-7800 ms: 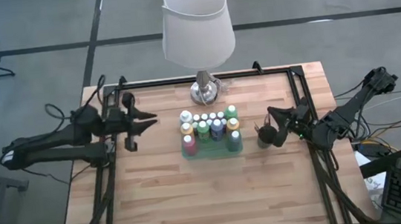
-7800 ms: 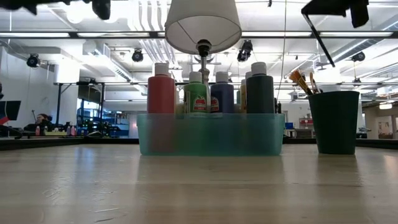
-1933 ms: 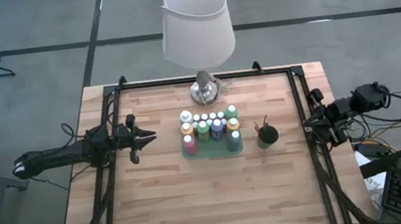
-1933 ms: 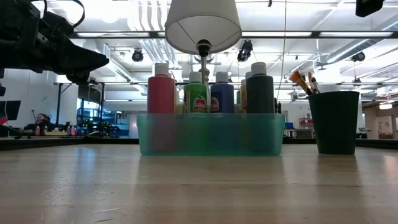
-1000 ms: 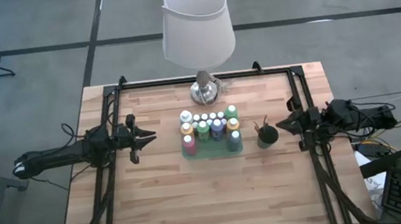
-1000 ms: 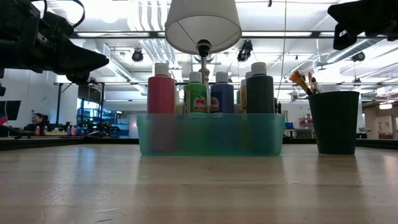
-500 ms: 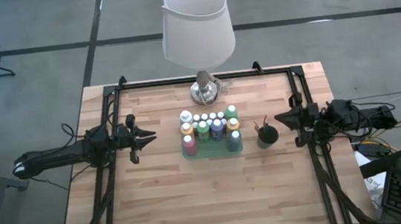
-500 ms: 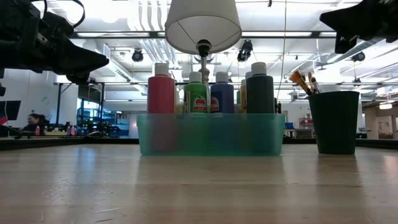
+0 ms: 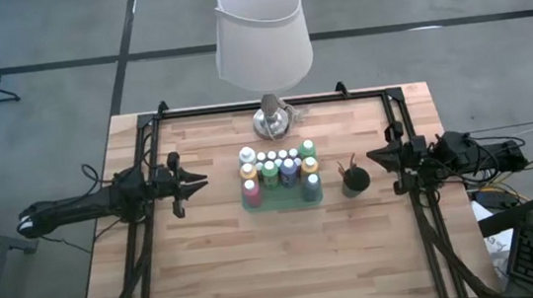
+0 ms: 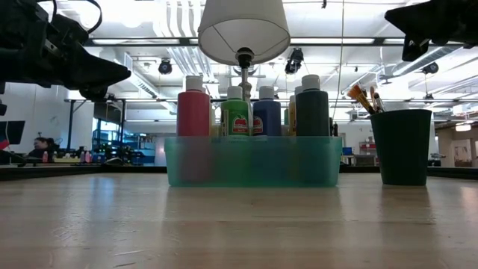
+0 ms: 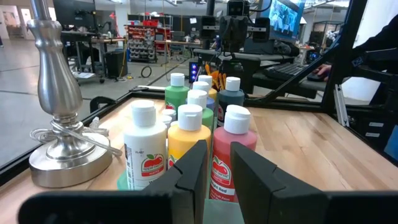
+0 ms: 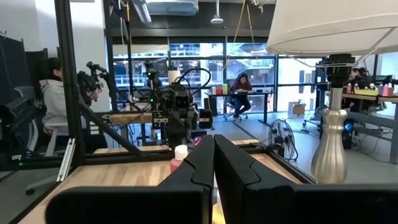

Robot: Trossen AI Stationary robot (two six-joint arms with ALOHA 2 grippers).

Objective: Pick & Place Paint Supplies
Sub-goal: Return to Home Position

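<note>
Left end effector: at the left-centre of the high view, over the left edge of the surface and pointing at the bottles. Its wrist view shows the two fingers only a narrow gap apart, with nothing between them.
Right end effector: at the right-centre of the high view, just right of the black cup and not touching it. Its wrist view shows the fingers pressed together, holding nothing.
Paint bottles: white-capped and upright, clustered in a teal tray at the middle of the high view. In the low view a red bottle stands at the tray's left end, then green, then blue, with a dark one at the right end.
Paintbrushes: standing bristles-up in the black cup, leaning over its rim.
Black cup: upright on the surface, just right of the tray and apart from it.
Lamp: the white shade fills the top-centre of the high view. Its silver base sits on the surface just above the bottles in the frame.
Background: a person sits at a desk in the room beyond.
</note>
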